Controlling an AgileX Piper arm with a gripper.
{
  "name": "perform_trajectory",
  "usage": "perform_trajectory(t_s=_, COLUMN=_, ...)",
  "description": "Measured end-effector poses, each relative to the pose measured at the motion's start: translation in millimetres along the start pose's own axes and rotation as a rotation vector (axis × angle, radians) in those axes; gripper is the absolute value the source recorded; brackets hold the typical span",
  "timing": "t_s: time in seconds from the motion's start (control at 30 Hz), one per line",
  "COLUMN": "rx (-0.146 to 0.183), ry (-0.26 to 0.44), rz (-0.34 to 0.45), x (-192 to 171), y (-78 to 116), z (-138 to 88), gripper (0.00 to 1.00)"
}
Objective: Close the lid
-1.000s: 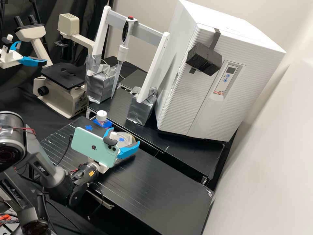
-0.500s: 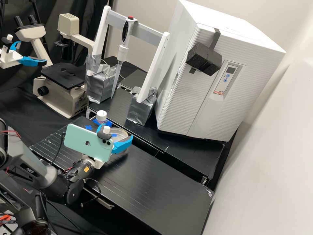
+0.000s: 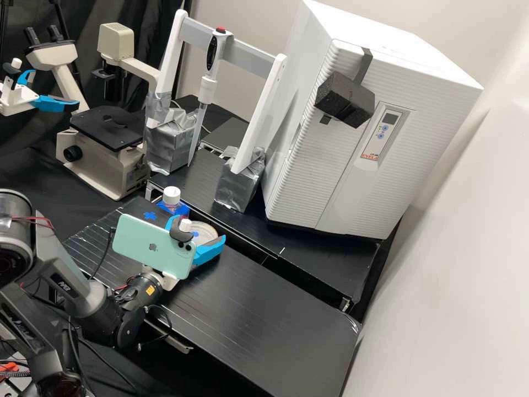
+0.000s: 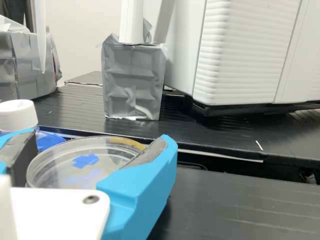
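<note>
Lid [image 4: 107,156] held between the fingers of the gripper [image 3: 197,229] at the bench [image 3: 264,309], near rim obscured by the phone [image 3: 154,248] in the high view, bottle [image 3: 172,196] near, partly hidden, taped block [image 3: 238,184] beyond.

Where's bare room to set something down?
The lower black board between the gripper and white wall, bordered behind by the dark gap. Crowded: around the gripper, clear lid and white-capped bottle.

Gripper [image 3: 199,229] nearer the capped bottle [image 3: 172,196], clear lid [image 3: 206,234] shifted along
</note>
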Motion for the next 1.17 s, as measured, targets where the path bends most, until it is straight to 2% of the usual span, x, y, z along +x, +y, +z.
perform_trajectory(t_s=0.23, rx=-0.006, ry=-0.001, rz=0.0, x=-1, y=0.5, z=0, gripper=1.0)
perform_trajectory(t_s=0.5, rx=-0.04, ry=0.034, rz=0.006, x=-5, y=3.0, z=-9, gripper=1.0)
perform_trajectory(t_s=0.6, rx=-0.053, ry=0.052, rz=0.023, x=-7, y=5.1, z=-14, gripper=1.0)
perform_trajectory(t_s=0.73, rx=-0.043, ry=0.078, rz=0.045, x=-10, y=7.9, z=-21, gripper=1.0)
perform_trajectory(t_s=0.87, rx=-0.051, ry=0.094, rz=0.093, x=-12, y=11.7, z=-29, gripper=1.0)
perform_trajectory(t_s=0.9, rx=-0.035, ry=0.064, rz=0.145, x=-11, y=14.5, z=-31, gripper=1.0)
perform_trajectory(t_s=0.97, rx=-0.026, ry=0.035, rz=0.216, x=-10, y=17.6, z=-34, gripper=1.0)
perform_trajectory(t_s=1.0, rx=0.001, ry=0.036, rz=0.248, x=-9, y=19.2, z=-35, gripper=1.0)
perform_trajectory(t_s=1.07, rx=0.037, ry=0.031, rz=0.274, x=-8, y=20.0, z=-34, gripper=1.0)
perform_trajectory(t_s=1.17, rx=0.07, ry=0.044, rz=0.274, x=-4, y=20.0, z=-29, gripper=1.0)
